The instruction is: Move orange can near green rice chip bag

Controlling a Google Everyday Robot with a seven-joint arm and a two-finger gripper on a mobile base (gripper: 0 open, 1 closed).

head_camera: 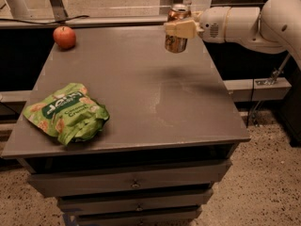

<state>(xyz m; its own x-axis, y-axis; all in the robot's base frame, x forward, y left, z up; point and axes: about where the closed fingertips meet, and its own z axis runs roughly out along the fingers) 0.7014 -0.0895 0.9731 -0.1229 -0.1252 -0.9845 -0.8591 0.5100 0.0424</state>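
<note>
Above the far right part of the table, your gripper (177, 29) is clamped across the middle of the orange can (175, 44), one pale finger lying over its label. The can hangs upright and clear of the surface, with its silver top showing above the finger and a soft shadow on the table (155, 98) below it. You hold it mid-body and upright, I judge, so it stays balanced and will stand when lowered. The arm reaches in from your right, level with the can.

The green rice chip bag (66, 113) lies flat near the front left corner, well apart from the can, so most of the carry is yet to come. A red apple (64, 36) sits at the far left corner, off the diagonal line to the bag. Keep the can's height until you are just beside the bag, then lower it without touching the soft packet.
</note>
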